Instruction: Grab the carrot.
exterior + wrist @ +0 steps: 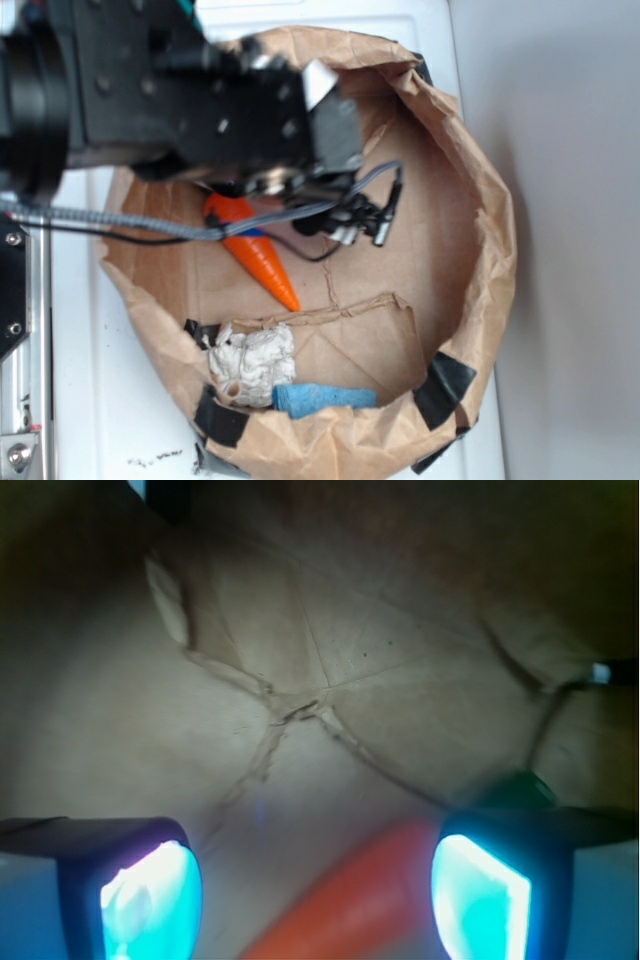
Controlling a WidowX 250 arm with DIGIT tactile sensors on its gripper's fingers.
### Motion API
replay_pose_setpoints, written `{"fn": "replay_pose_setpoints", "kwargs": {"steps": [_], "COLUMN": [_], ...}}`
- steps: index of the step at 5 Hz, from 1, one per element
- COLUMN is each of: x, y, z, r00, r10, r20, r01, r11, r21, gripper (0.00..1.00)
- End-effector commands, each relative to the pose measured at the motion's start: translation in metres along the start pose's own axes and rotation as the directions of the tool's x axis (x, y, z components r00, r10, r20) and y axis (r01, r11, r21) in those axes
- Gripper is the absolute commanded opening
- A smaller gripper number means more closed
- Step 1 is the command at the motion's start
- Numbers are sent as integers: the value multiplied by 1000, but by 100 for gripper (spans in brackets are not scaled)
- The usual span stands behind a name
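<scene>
Claw (315,895) spread | carrot (262,258) glossy orange, tapered, between fingers (150,900)

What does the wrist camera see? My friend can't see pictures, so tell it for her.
An orange carrot lies on crinkled brown paper, low between the open gripper and its two glowing blue fingers. The carrot's green stem peeks out above the right-side finger.

Gripper (315,900) low, pointing down, jaws spread wide apart.
</scene>
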State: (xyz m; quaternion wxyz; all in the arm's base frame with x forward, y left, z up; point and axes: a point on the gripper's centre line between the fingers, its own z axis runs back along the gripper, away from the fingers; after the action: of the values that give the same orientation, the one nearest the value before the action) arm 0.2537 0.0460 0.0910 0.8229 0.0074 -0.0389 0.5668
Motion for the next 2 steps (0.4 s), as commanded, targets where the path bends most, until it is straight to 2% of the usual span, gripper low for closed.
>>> {"fn": "replay_pose_setpoints", "kwargs": {"steps": [1, 2], "x": [-12, -16], "y": [12, 17], "z": [2, -14], "r00": [981, 980], "r10": [176, 188], "r20": [-87, -65], "r01": [-152, -172], "r11": [961, 964], "r21": [231, 204], "gripper": [100, 100]}}
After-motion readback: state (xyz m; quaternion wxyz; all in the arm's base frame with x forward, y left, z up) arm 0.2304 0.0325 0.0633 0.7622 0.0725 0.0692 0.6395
